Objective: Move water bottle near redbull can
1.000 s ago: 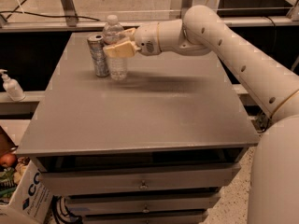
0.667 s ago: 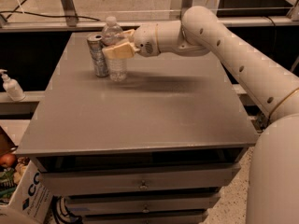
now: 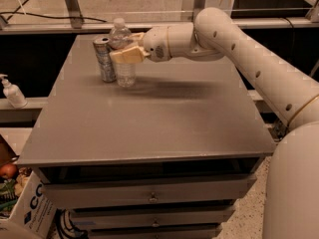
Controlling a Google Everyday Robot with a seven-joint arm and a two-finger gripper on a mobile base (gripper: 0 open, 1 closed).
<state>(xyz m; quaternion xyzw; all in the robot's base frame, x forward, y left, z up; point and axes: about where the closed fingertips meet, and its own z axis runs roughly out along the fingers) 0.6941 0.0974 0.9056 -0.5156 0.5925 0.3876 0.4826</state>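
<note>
The water bottle (image 3: pixel 122 49), clear ribbed plastic with a white cap, stands upright at the far left of the grey table top (image 3: pixel 164 113). The redbull can (image 3: pixel 104 59), a slim silver-grey can, stands right beside it on its left, almost touching. My gripper (image 3: pixel 127 50) reaches in from the right with its cream fingers (image 3: pixel 128 56) around the bottle's middle, starting to open. The bottle's label band is hidden behind the fingers.
A small white pump bottle (image 3: pixel 12 91) stands on a low ledge to the left of the table. A cardboard box (image 3: pixel 30 209) sits on the floor at the lower left. The table has drawers (image 3: pixel 149 195) below its front edge. A rail runs behind the table.
</note>
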